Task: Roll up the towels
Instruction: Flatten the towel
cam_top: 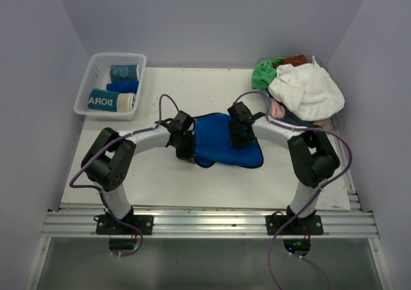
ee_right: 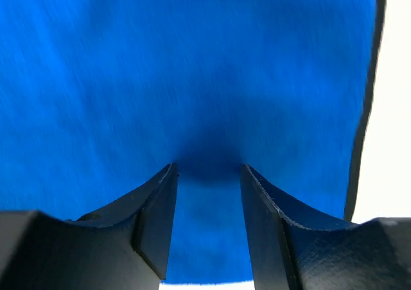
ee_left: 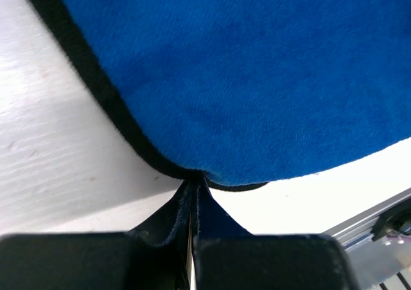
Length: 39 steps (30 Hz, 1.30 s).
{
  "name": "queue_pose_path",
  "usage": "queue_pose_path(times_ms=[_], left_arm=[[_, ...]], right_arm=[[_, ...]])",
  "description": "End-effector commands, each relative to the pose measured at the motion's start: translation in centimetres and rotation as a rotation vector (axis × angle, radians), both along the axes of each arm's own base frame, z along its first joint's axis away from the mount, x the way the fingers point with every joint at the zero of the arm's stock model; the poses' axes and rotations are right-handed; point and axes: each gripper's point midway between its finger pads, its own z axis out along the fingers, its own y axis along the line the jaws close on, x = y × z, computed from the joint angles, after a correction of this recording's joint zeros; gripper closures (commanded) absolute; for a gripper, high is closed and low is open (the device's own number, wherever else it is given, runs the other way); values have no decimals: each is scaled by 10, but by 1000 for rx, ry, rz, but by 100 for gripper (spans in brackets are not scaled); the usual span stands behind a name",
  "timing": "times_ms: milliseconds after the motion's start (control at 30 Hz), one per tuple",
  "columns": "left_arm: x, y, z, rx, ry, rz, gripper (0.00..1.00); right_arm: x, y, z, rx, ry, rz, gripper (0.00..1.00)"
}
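Closest to the lens, the left end effector [ee_left: 192, 197] has its jaws pressed together on the black-trimmed hem of the royal blue towel [ee_left: 257, 78], with a small tuck of cloth pinched between them. The right end effector [ee_right: 209, 169] stands with its jaws apart, tips down on the towel's middle, gripping nothing. This towel lies spread flat at the centre of the counter [cam_top: 160, 184], between the two arms. Rolled towels [cam_top: 112, 101] sit in the basket [cam_top: 82, 101] at the far left, and a heap of loose towels [cam_top: 305, 91] waits at the far right. The step in hand looks like straightening the towel before the roll. Rolling it well after that probably means lifting the hem only slightly, turning it over onto itself in a tight first lap, and using the right tips as an anchor so the sheet does not slide or skew. From above the towel seems nearly square, perhaps a little longer across from arm to arm, its near right corner pointing toward the right arm's base.
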Motion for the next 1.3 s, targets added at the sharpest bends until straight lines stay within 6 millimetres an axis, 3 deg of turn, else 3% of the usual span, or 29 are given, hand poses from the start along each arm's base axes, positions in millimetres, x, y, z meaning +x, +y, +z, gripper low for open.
queue_pose_path(times_ms=[0,200,300,400,567,633,667,700,733,933,967,1100,1267], left_arm=[[10,23,17,51,-64,-24,100],[20,60,33,46,-89,24,100],[18,63,35,41,-91,20,100],[14,63,34,32,-89,24,100],[31,69,46,10,-133,67,100],[39,68,54,4,-154,75,91],[40,67,54,1,-151,72,78],[41,64,56,-13,-147,71,74],[40,61,56,-30,-142,67,67],[19,41,58,-98,-105,51,46],[13,32,57,-109,-101,33,36],[9,14,48,-117,-70,77,35],[15,18,29,-77,-64,207,43]], right_arm=[[35,15,14,18,-84,16,53],[49,23,13,12,-84,28,52],[56,32,14,31,-80,45,52],[66,36,3,5,-60,56,51],[83,40,-5,-6,-50,58,50],[94,46,-11,36,-35,57,50],[94,49,-14,54,-12,62,49],[106,55,-5,80,-21,64,49],[106,55,-16,77,16,61,49],[113,69,-9,142,1,61,49],[112,70,-8,143,0,63,49],[109,67,-7,141,1,61,49],[103,64,-3,146,-5,61,48]])
